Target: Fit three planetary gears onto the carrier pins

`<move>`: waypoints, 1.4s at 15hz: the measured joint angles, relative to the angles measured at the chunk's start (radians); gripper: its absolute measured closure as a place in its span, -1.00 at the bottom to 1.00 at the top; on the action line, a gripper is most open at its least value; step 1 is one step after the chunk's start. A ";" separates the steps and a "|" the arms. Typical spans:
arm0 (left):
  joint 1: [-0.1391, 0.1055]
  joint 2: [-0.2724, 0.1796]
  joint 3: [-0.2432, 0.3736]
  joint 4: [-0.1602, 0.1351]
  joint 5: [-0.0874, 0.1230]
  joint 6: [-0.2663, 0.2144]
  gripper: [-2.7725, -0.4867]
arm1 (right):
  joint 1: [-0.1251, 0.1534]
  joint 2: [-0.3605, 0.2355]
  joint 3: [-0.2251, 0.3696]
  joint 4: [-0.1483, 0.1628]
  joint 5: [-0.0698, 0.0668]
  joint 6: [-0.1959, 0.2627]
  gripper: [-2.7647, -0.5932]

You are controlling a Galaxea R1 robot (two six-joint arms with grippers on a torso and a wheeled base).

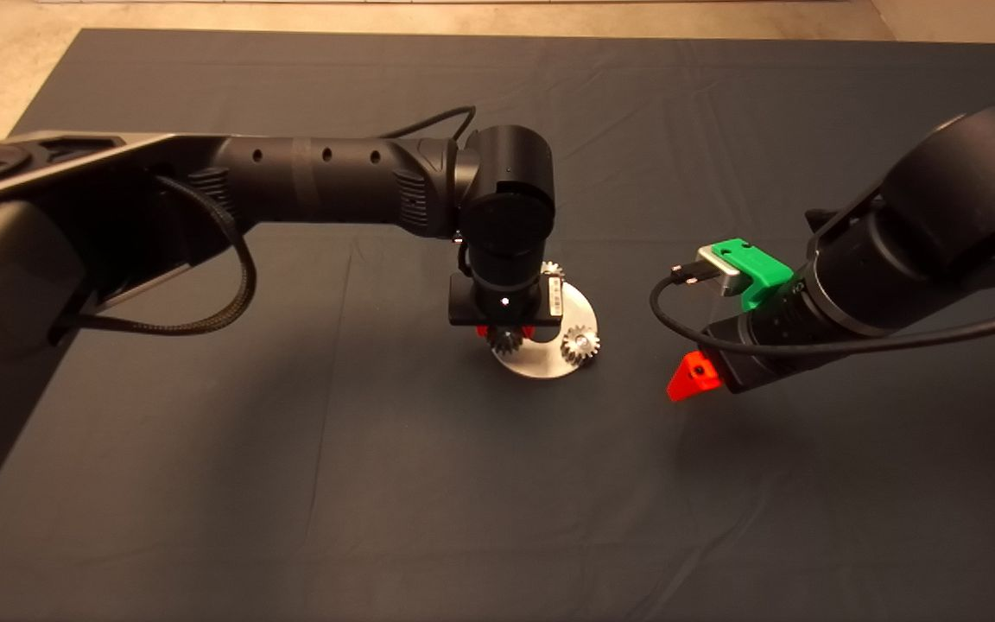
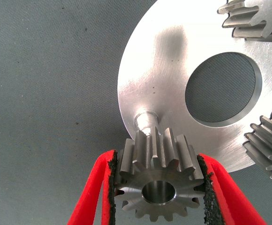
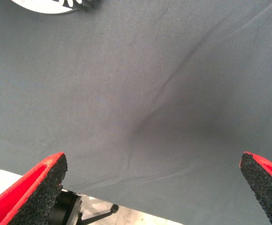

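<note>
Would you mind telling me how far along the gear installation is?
Two planetary gears already sit on the disc. The left gripper holds the third gear just above the last bare pin; seating it remains. The right gripper waits open beside the disc.

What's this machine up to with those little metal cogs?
It is fitting small gears onto a round silver disc lying on the dark mat. Two gears are already on the disc. The left gripper is over the disc's edge, its red fingers shut on the third gear, which is just beside the last bare pin and not yet on it. The right gripper hangs open over the mat off to the side, holding nothing.
</note>
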 joint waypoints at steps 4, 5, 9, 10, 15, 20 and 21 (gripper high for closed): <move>-0.004 0.006 -0.024 -0.014 -0.001 0.031 0.65 | 0.000 0.001 0.000 0.000 0.000 0.000 -0.99; -0.006 0.006 -0.030 -0.016 -0.001 0.039 0.65 | 0.000 0.001 0.000 0.000 0.000 0.000 -0.99; -0.009 0.006 -0.043 -0.018 -0.003 0.051 0.65 | 0.000 0.002 0.000 0.000 0.000 0.000 -0.99; -0.009 0.006 -0.044 -0.018 -0.003 0.052 0.65 | 0.000 0.002 0.000 0.000 0.000 0.000 -0.99; -0.012 0.011 -0.059 -0.019 -0.003 0.067 0.65 | 0.000 0.002 0.000 0.000 0.000 0.000 -0.99; -0.011 0.008 -0.075 -0.012 -0.016 0.073 0.65 | 0.000 0.002 0.000 0.000 -0.001 0.000 -0.99; -0.011 0.008 -0.075 -0.012 -0.014 0.073 0.65 | 0.000 0.003 0.000 0.000 0.000 0.000 -0.99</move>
